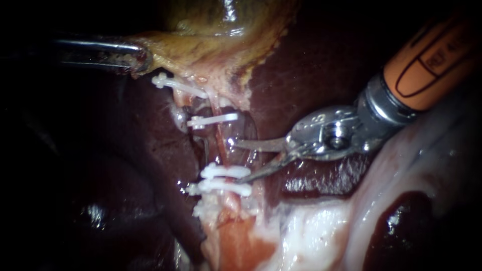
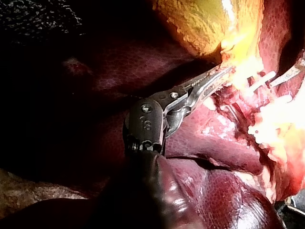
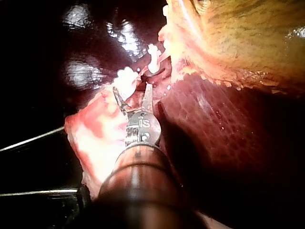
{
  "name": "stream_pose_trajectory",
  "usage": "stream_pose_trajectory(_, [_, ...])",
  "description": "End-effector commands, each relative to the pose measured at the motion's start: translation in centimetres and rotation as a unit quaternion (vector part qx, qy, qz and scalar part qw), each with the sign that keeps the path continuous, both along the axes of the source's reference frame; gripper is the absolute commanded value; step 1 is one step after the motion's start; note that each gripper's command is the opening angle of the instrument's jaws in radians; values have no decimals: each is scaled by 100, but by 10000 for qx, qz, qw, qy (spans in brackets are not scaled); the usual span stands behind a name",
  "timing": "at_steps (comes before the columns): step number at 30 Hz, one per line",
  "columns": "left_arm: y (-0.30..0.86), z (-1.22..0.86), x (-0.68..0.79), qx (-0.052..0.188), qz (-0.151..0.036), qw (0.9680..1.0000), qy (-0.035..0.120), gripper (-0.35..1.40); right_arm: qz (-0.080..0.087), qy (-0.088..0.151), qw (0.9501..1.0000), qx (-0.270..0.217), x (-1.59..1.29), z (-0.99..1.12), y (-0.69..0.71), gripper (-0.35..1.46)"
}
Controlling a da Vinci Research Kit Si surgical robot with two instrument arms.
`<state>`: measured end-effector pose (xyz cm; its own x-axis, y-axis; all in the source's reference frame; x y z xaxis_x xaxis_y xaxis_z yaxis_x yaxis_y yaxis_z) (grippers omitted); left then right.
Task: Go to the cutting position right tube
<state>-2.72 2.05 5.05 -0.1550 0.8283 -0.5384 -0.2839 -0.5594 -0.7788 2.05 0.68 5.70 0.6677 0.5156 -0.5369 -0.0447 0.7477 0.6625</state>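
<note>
- Dark maroon liver (image 1: pixel 311 65) fills the backdrop of the endoscope view, wet and glistening, with pale fatty tissue (image 1: pixel 311 231) at lower right.
- Gallbladder (image 1: pixel 216 30), yellow-green, sits at top centre, and its ragged lower edge stretches toward upper left.
- Right instrument (image 1: pixel 237 161) comes in from upper right. Its two thin blades stand apart in a narrow V at centre, holding nothing, with the tips just beside the tube.
- Left instrument (image 1: pixel 143 59), at upper left, has its jaws closed on the gallbladder's edge, apparently keeping it taut.
- Right tube (image 1: pixel 221 148), pinkish and thin, runs down the centre. It looks soft, slick and easily torn. I judge it needs no grip, only blades set squarely across it.
- One white clip (image 1: pixel 213 120) sits above and paired clips (image 1: pixel 226 172) below. The bare stretch between them is the place to cut.
</note>
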Motion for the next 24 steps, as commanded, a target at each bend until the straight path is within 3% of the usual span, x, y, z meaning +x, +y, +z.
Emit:
stream_pose_trajectory(1, [0,0,0,0,-3,10000,2,-35,7,-4,10000,1,1,5,-1,138])
stream_pose_trajectory(8, [0,-1,-1,1,-4,10000,3,-35,128,-89,9999,56,22,23,1,138])
stream_pose_trajectory(13, [0,-1,-1,1,-6,10000,4,-35,179,-10,9997,174,46,32,-2,138])
stream_pose_trajectory(17, [0,-1,-1,1,-7,10000,4,-35,320,147,9989,314,64,38,-3,139])
stream_pose_trajectory(24, [0,-1,-3,2,-10,10000,6,-35,372,177,9986,323,82,46,-2,143])
